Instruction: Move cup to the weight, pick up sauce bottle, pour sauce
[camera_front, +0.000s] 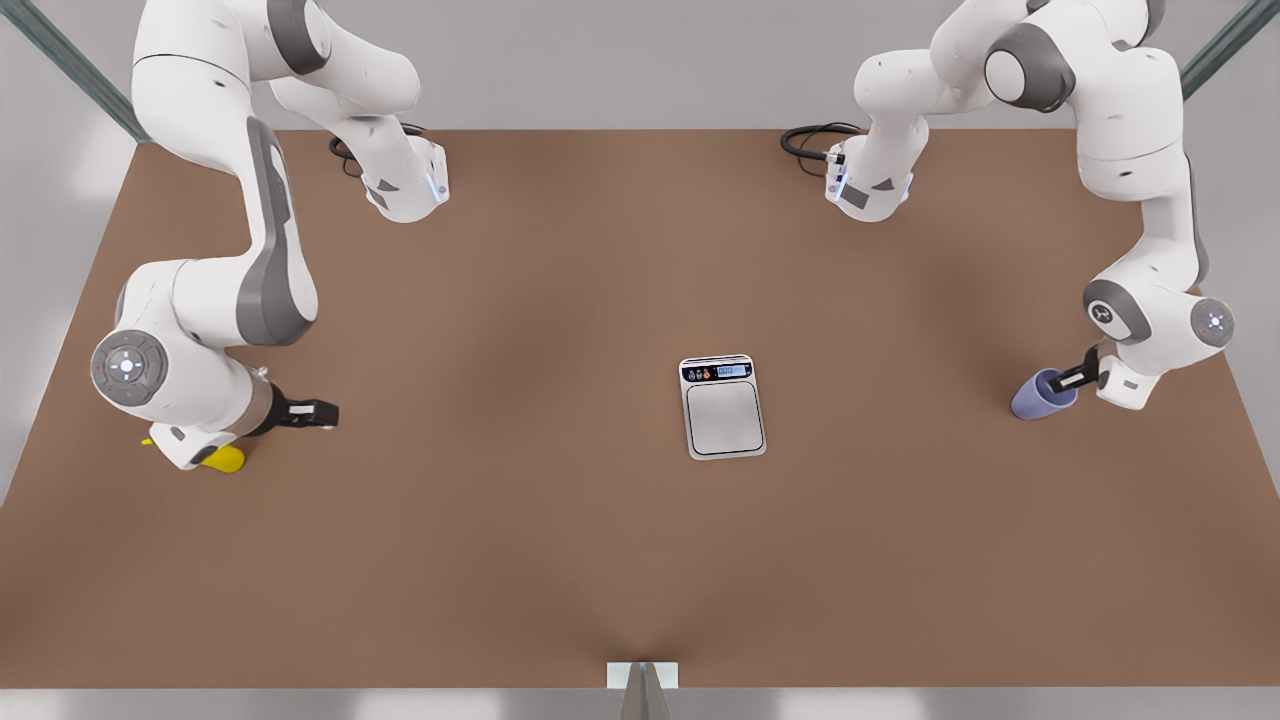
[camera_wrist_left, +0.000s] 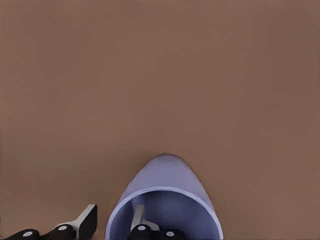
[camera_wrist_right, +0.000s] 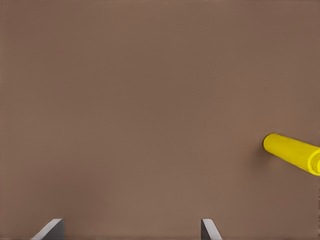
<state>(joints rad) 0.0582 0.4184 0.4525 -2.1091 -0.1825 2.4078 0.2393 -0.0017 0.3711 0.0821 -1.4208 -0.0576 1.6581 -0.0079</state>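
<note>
Table (camera_front: 560, 560) with three items in a rough row across its middle. Scale (camera_front: 723, 407) near the centre, slightly toward the front view's right. Cup (camera_front: 1040, 396) far out on the front view's right, well apart from the scale; left gripper (camera_front: 1072, 380) at its rim, one finger (camera_wrist_left: 138, 220) inside the cup, the other outside its wall. Bottle (camera_front: 226, 459) far out on the front view's left, partly under the right arm; right gripper (camera_front: 318, 413) just beside it, toward the scale, fingers spread and not touching the bottle.
</note>
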